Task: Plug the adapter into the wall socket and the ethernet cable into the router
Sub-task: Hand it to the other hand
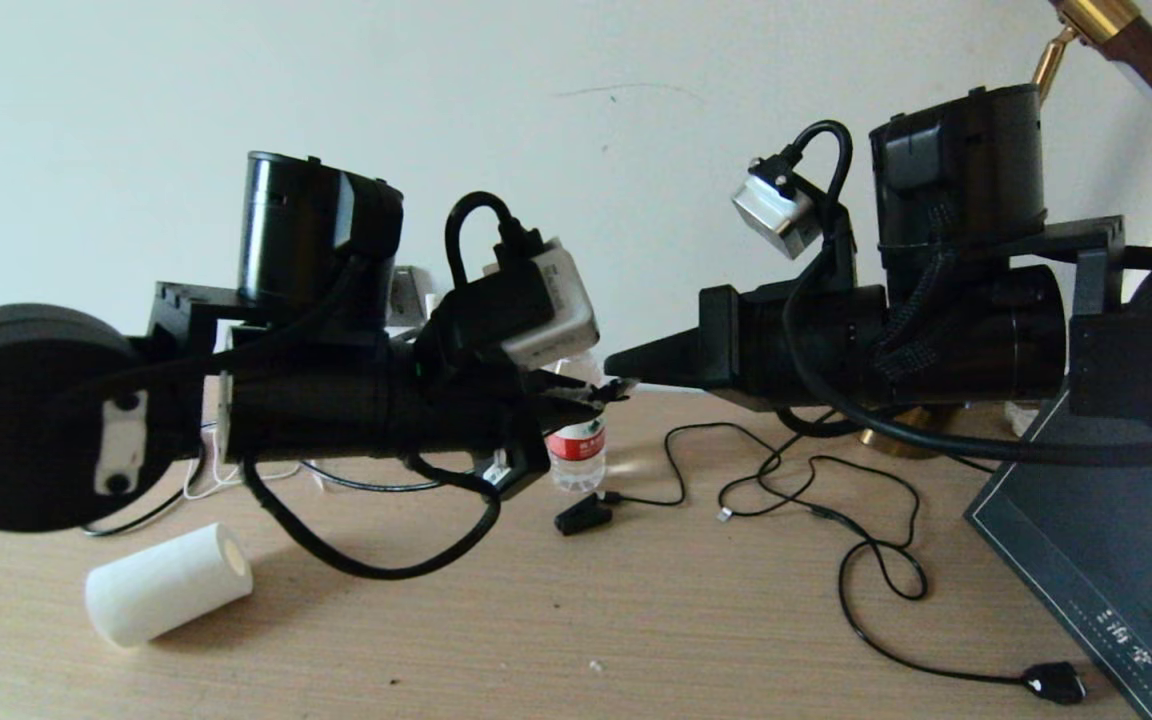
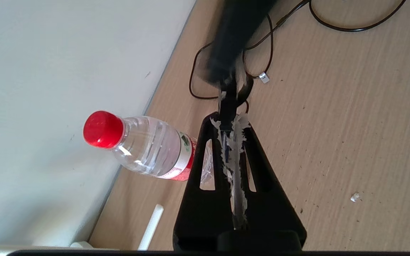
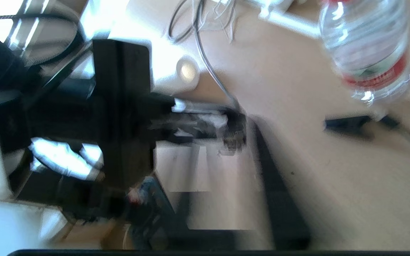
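paper in a white roll point(image 1: 168, 583) is lying on its side nearest, toward the near left corner of the worktop point(image 1: 556, 640). a black cord with an inline switch point(image 1: 1056, 683) is ending at the near right.

further in, thin black cables are looping over the middle. the ethernet cable point(image 1: 725, 515), as i am judging it, is the one with its plug at the left gripper's fingertips. that plug is up in the air between the gripper tips, and its cable is trailing back to the left. which way the plug itself is pointing i cannot tell. another black cable is ending in a clip point(image 1: 584, 517) on the wood.

above them both arms are reaching inward, tip to tip. the left gripper point(image 1: 591, 398) is closed on the ethernet plug, which is sticking out past its tips. the right gripper point(image 1: 626, 365) is meeting it from the other side. it is still slightly open. the plug is at the tips, and the right fingers are coming around it. the coming move is probably asking the right gripper to close on the plug and the left one to open.

behind the tips a clear water bottle point(image 1: 576, 460) is standing with its red cap on. at the far edge, by the wall, the router point(image 2: 150, 227) is showing mainly one white antenna. the adapter and the wall socket are not showing anywhere.
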